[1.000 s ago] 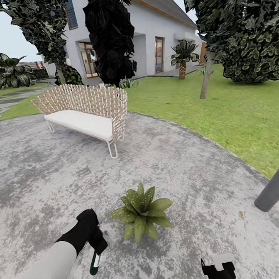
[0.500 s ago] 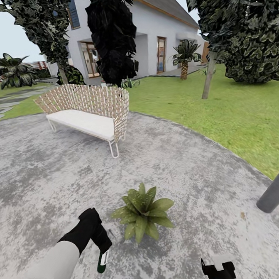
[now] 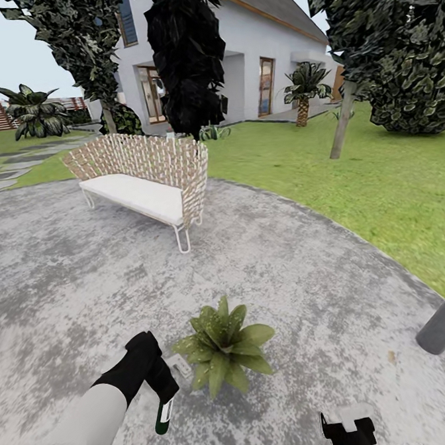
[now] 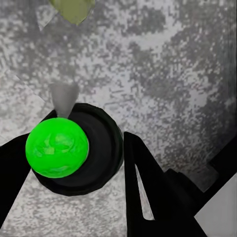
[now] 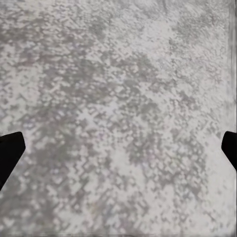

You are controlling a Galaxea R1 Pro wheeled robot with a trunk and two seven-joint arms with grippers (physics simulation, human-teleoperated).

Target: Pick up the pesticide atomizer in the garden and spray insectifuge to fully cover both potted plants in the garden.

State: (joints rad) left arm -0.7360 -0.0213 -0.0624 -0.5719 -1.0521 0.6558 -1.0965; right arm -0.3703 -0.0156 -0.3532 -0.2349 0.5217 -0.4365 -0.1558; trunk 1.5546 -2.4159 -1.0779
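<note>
Left gripper [image 3: 161, 394] clenched on pesticide atomizer [image 3: 164, 416] — dark bottle hanging below fingers, just above grey patio [image 3: 68, 286]. Potted plant [image 3: 223, 345] just beside, toward patio's near edge. Right gripper [image 3: 348, 433] spread wide — fingertips [image 5: 10, 153] far apart over bare patio. Wicker bench [image 3: 143, 178] at far edge; lawn [image 3: 353, 187] beyond.

Pale grey forearm [image 3: 87, 424] with black wrist, black wedge-shaped fingers [image 4: 148, 187]; black-and-white right gripper [image 3: 348, 429].
</note>
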